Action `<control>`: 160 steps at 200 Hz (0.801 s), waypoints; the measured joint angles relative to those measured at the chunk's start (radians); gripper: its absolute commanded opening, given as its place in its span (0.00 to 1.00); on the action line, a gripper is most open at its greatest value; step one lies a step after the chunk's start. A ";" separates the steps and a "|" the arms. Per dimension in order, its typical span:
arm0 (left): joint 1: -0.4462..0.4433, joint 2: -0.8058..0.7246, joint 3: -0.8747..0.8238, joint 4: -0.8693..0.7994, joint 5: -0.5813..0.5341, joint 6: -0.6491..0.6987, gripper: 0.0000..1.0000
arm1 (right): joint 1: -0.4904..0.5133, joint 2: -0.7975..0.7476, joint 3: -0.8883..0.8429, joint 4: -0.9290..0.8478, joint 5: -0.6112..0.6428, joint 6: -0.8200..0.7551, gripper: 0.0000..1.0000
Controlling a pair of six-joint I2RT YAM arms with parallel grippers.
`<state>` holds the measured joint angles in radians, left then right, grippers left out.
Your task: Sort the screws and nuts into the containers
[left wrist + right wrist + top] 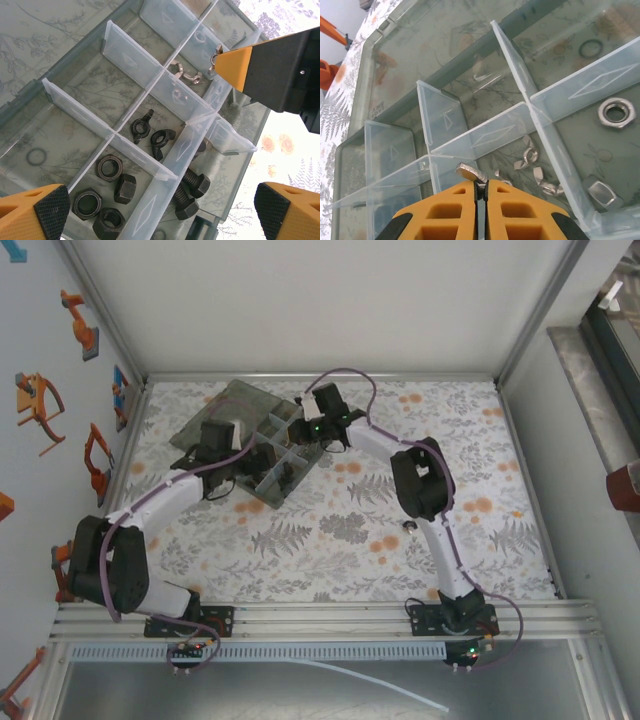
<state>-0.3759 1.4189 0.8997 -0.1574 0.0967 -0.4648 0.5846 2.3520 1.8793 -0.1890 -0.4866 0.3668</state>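
The containers are compartments of a translucent organiser box (262, 472) (131, 65) (445, 120). In the left wrist view, several black hex nuts (107, 192) share one compartment, two black wing nuts (150, 134) lie in the one beyond, and two black screws (192, 192) sit to the right. My left gripper (160, 215) (215, 443) hovers open above them with nothing between its fingers. My right gripper (481, 186) (320, 425) is shut on a silver wing nut (472, 173) (216, 55), holding it over the compartment with loose silver wing nuts (535, 167) (187, 74).
Silver hex nuts (616, 111) occupy a compartment right of the wing nuts, and a washer (590, 48) lies farther back. The box's flat lid (225, 405) lies open at the back left. Floral table covering (330, 530) spreads around the box.
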 measured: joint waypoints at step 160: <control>-0.121 -0.156 -0.053 -0.003 0.043 0.094 0.97 | 0.009 -0.309 -0.266 0.005 0.112 -0.017 0.38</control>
<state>-0.4973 1.2633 0.8467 -0.1604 0.1398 -0.3710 0.5938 2.0430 1.6138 -0.1841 -0.3744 0.3496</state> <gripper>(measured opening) 0.973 0.346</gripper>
